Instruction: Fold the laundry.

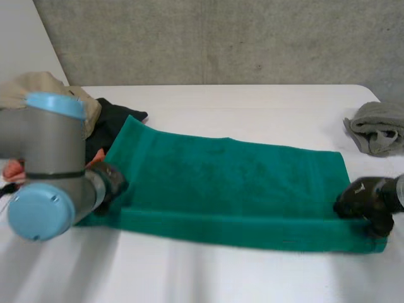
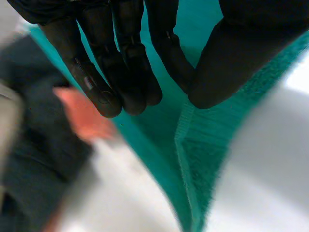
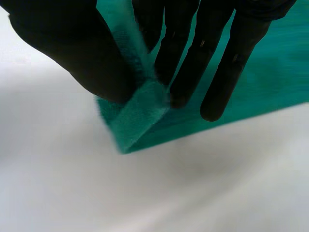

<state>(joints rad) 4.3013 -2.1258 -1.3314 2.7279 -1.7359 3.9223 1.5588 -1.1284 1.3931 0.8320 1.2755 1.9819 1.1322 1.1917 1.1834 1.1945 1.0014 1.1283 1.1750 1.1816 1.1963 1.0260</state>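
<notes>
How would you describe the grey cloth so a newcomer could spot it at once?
Start at the long green towel spread across the white table. Go to the end where the right hand pinches its corner, then look further back: the grey cloth lies there alone at the table's edge. It is grey and crumpled; the other heap, beige and black, sits at the opposite end.

The left arm [image 1: 53, 148] is built of stout, smooth grey cylinders set crosswise. Each joint is closed by a round light-blue cap [image 1: 38, 211], and a thin dark seam [image 1: 53, 175] rings the grey housing. The left hand [image 1: 110, 182] is black with a faint gloss. Its fingers [image 2: 96, 82] are long and round-tipped with small pale marks, and its thumb [image 2: 231, 58] is thick and blunt. The right hand [image 1: 363, 197] is the same black, with slim, rod-like fingers [image 3: 231, 63] and a broad thumb [image 3: 72, 48].
</notes>
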